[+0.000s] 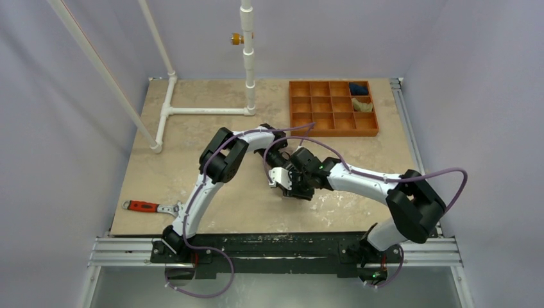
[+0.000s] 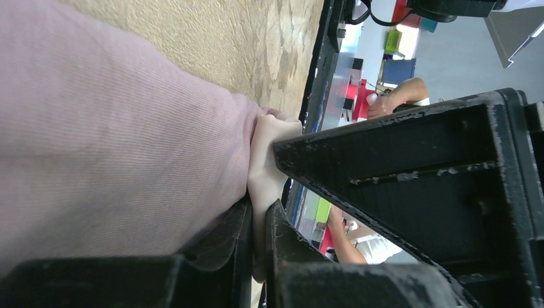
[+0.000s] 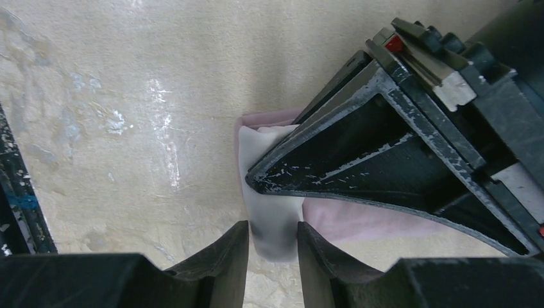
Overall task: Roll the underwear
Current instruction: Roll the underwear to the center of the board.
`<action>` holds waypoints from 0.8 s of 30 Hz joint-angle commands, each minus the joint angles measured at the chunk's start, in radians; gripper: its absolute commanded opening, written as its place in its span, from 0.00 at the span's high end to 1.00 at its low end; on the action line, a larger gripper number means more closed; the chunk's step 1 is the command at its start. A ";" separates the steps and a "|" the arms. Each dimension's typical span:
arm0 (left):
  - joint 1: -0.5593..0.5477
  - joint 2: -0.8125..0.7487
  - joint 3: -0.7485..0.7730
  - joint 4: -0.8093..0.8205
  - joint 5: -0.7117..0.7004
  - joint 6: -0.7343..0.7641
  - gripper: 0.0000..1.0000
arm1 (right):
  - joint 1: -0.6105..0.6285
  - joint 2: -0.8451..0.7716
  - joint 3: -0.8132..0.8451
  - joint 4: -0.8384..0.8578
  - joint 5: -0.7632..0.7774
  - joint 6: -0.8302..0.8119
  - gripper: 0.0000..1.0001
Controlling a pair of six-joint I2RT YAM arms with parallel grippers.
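1. The table [image 1: 359, 154] is a mottled beige slab that carries everything.
2. The left arm [image 1: 205, 186] and the right arm [image 1: 372, 179] bend inward and meet just off the table's centre, toward 5 o'clock.
3. A white pipe frame [image 1: 205, 110] stands at 11 o'clock.
4. An orange compartment tray [image 1: 333, 133] sits at 1 o'clock.
5. The underwear [image 2: 115, 141] lies on the table under the two wrists, well apart from the tray. The top view hides it. It shows as pale pink cloth with a cream panel [image 3: 272, 212].
6. The left pincer [image 2: 258, 218] is clenched on a fold of the cream panel.
7. The right pincer [image 3: 272, 240] is closing on the cream panel's end from the opposite side, close to the left one.
8. A red-handled tool [image 1: 151, 206] lies at 8 o'clock.
9. A dark blue bundle [image 1: 359, 89] and an olive-tan bundle [image 1: 362, 106] each fill a compartment at the tray's 2 o'clock corner.
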 commanded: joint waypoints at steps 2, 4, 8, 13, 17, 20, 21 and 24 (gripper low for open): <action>0.011 0.030 -0.009 0.008 -0.028 0.000 1.00 | 0.022 0.023 -0.002 0.037 0.035 0.009 0.68; 0.011 0.030 -0.008 0.005 -0.026 0.000 1.00 | 0.026 0.036 -0.004 0.042 0.042 0.008 0.68; 0.011 0.032 -0.008 0.001 -0.025 0.004 1.00 | 0.029 0.067 -0.004 0.048 0.048 0.004 0.69; 0.011 0.031 -0.011 -0.002 -0.026 0.009 1.00 | 0.029 0.112 0.001 0.023 0.031 -0.006 0.82; 0.014 0.021 -0.015 -0.001 -0.033 0.002 0.93 | 0.029 0.127 0.002 -0.031 -0.005 -0.008 0.98; 0.019 0.008 -0.018 -0.001 -0.044 -0.001 0.86 | 0.029 0.139 0.010 -0.080 -0.036 -0.009 1.00; 0.020 -0.001 -0.020 0.000 -0.052 -0.003 0.83 | 0.029 0.145 0.014 -0.096 -0.046 -0.009 1.00; 0.028 -0.028 -0.037 0.002 -0.080 -0.003 0.74 | 0.029 0.157 0.019 -0.124 -0.057 -0.008 1.00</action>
